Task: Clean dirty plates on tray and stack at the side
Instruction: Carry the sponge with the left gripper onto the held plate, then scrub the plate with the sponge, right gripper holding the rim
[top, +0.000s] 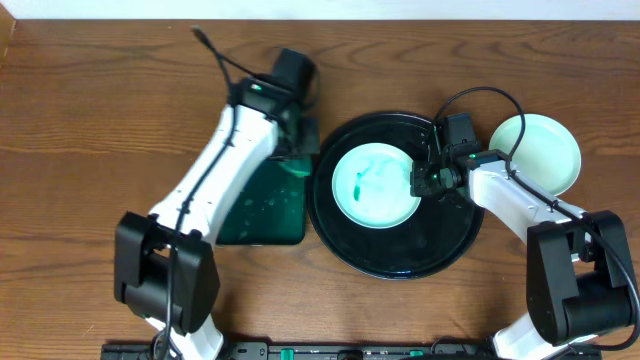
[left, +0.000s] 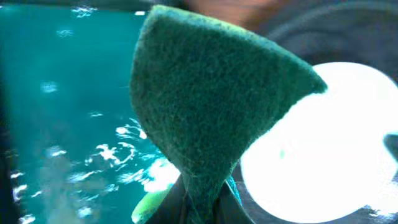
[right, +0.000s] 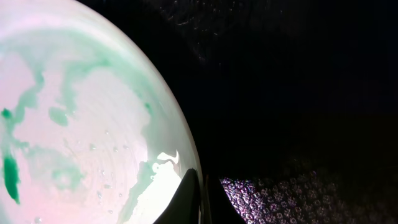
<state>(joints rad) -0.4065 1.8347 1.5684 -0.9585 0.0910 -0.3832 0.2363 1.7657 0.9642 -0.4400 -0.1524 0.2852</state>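
A plate smeared with green lies on the left half of the round black tray. My right gripper is shut on that plate's right rim. In the right wrist view the smeared plate fills the left side, and the gripper pinches its edge over the dark tray. A second plate rests on the table to the right of the tray. My left gripper is shut on a green sponge, held beside the tray's left rim.
A dark green rectangular tray with water drops lies left of the black tray, under the left arm. In the left wrist view its wet surface is on the left and the plate shows bright on the right.
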